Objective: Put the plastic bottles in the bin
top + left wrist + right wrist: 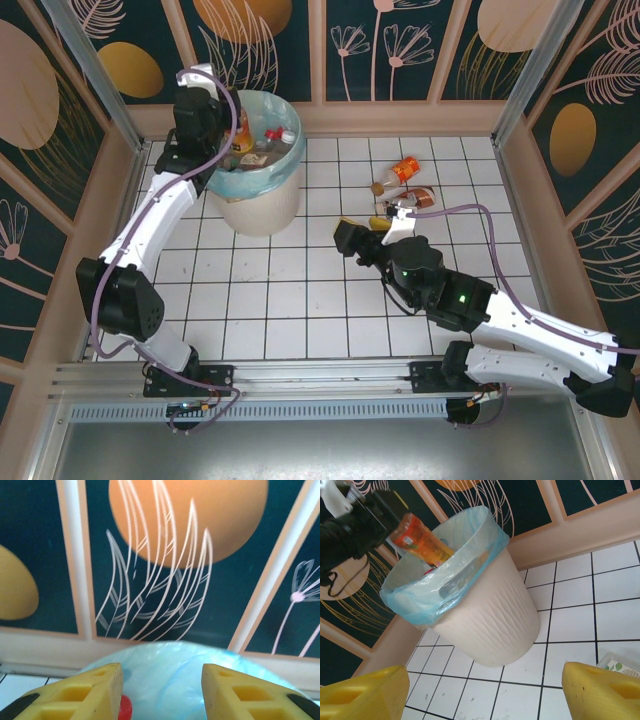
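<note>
**Left tool over the bin, orange bottle at the rim**

The left tool (161,677) stands partly open above the bin (485,615). Its wrist view shows the yellow fingers (95,690) apart, with the blue-green liner (420,600) visible through the gap and nothing clamped between the tips. An orange bottle (420,540) hangs tilted just beside that tool, its lower end inside the rim. This is judged to be a drop in hand, with the tool held high so the bottle clears the liner's fold. Whether a finger touches the bottle cannot be told. A red cap (124,709) shows low beside the left finger, cut off by the frame edge, and what it belongs to cannot be identified.

The right tool (485,692) is wide open and empty, high over the counter (300,300) near the middle and facing the bin. It is judged to be waiting clear of the drop. The remaining plastic bottles (405,172) lie just beyond it on the far right, well apart from the bin. They lie apart, and two can be counted. The bin's contents are largely hidden by the left arm (160,215) and the liner.
</note>
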